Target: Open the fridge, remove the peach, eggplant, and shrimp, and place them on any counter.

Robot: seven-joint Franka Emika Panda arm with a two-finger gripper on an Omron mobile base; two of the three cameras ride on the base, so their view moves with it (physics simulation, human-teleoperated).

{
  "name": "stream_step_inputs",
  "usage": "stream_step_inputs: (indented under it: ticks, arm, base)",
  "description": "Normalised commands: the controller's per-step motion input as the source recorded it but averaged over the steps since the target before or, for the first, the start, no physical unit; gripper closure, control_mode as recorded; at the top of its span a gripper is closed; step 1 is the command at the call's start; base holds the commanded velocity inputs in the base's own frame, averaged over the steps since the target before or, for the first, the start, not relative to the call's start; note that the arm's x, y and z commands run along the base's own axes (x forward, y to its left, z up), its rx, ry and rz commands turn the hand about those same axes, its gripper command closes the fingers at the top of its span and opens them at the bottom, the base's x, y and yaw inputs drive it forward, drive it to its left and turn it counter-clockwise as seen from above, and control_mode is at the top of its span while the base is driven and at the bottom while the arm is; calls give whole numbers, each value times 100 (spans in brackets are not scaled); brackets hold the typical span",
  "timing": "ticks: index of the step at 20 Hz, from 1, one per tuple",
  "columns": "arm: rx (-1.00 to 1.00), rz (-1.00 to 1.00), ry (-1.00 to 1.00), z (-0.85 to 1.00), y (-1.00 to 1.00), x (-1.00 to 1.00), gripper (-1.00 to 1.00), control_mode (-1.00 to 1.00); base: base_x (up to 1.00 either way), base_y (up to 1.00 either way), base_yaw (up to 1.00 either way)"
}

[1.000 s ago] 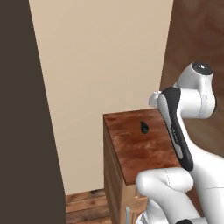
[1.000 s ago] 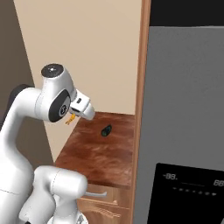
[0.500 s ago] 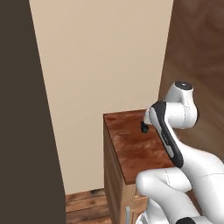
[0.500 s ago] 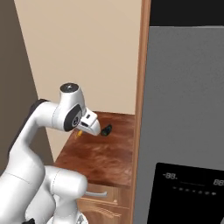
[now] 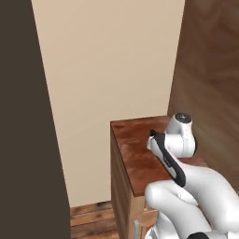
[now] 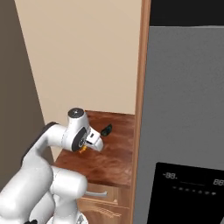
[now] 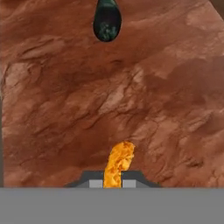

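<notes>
My gripper (image 7: 113, 179) is shut on the shrimp (image 7: 118, 162), a small bright orange curved piece that sticks out between the finger tips. It hangs low over the counter (image 7: 166, 100), a glossy reddish-brown worktop. The eggplant (image 7: 107, 19), dark and rounded, lies on the counter a short way beyond the shrimp. From the right base view, the gripper (image 6: 85, 148) holds the shrimp (image 6: 82, 150) just left of the eggplant (image 6: 106, 129). The grey fridge (image 6: 188, 100) stands at the right with its door closed. The peach is out of view.
A beige wall (image 5: 107, 60) backs the counter (image 5: 133, 154). A wooden side panel (image 6: 141, 109) separates the counter from the fridge. A black dispenser panel (image 6: 188, 188) sits low on the fridge door. A drawer with a metal handle (image 6: 97, 192) lies under the worktop.
The arm has swung down and forward over the counter, carrying the shrimp closer to the worktop and the eggplant. The eggplant has stayed in place.
</notes>
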Motion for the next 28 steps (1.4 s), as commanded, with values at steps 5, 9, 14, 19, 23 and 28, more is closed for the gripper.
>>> stream_step_inputs:
  ticks: [5, 9, 14, 19, 23, 28]
  arm:
    - [0, 0, 0, -77, 7, 78, 100, -100]
    - [0, 0, 0, -48, 1, 52, 100, -100]
    - [0, 0, 0, -53, 5, 34, 100, -100]
    - [0, 0, 0, -12, 3, 8, -100, -100]
    - [0, 0, -1, 0, 0, 0, -100, -100]
    - [0, 0, -8, 55, 0, -21, -100, -100]
  base:
    - [0, 0, 0]
    - [0, 0, 0]
    - [0, 0, 0]
    - [0, 0, 0]
    - [0, 0, 0]
    - [0, 0, 0]
